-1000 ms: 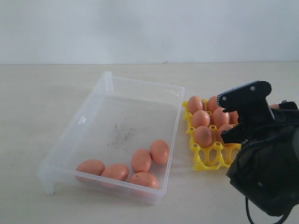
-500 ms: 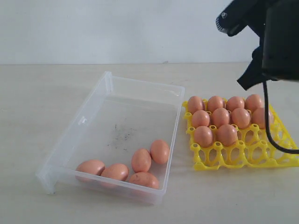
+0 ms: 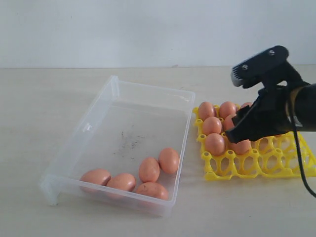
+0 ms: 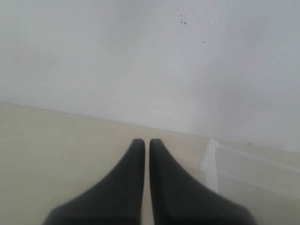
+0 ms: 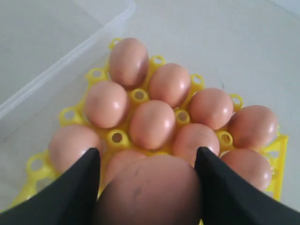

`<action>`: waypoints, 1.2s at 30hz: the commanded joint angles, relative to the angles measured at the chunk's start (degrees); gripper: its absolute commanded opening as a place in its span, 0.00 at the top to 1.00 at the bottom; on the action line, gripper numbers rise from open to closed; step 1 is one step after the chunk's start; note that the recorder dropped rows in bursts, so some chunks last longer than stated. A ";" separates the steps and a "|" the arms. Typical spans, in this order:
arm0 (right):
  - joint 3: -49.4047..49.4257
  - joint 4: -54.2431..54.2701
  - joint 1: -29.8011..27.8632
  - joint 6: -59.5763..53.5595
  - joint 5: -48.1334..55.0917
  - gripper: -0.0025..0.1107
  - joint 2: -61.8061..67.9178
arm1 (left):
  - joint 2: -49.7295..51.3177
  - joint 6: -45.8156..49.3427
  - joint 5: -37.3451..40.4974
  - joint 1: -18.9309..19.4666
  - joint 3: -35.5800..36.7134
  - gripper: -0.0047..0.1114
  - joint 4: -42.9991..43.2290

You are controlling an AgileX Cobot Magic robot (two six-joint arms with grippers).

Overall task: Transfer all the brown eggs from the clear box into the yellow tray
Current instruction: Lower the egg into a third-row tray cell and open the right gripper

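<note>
To the left, the left tool (image 4: 146,141) hangs above the table (image 4: 56,140), jaws pressed together. Five brown eggs (image 3: 149,169) lie at the near end of the clear box (image 3: 148,91). Further right, the right tool (image 5: 147,157) is clamped on an egg (image 5: 149,192) over the yellow tray (image 3: 219,170), where others fill cups.

We note: brown eggs (image 3: 149,169) smooth and matt; clear box (image 3: 153,92) transparent plastic, floor scuffed; yellow tray (image 3: 228,174) glossy plastic; tabletop (image 3: 39,108) matt.

Five brown eggs (image 3: 149,169) lie in clear box (image 3: 154,91), others in yellow tray (image 3: 217,171).
</note>
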 commanded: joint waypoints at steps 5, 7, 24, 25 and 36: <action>8.79 3.48 -16.81 -7.08 -26.55 0.98 -0.36 | 0.20 -0.07 -0.11 -0.22 -0.21 0.93 -0.03; 10.67 14.14 -18.61 -15.94 -31.29 0.98 -0.36 | 0.20 -0.07 -0.11 -0.22 -0.21 0.93 -0.03; 21.87 46.14 -14.56 -52.09 -53.86 0.98 5.37 | 0.20 -0.07 -0.11 -0.22 -0.21 0.93 -0.03; 21.73 46.82 -13.55 -53.93 -53.86 0.98 5.83 | 0.20 -0.07 -0.11 -0.22 -0.21 0.93 -0.03; 15.27 97.08 -9.46 -86.86 -52.96 0.98 6.35 | 0.20 -0.07 -0.11 -0.22 -0.21 0.93 -0.03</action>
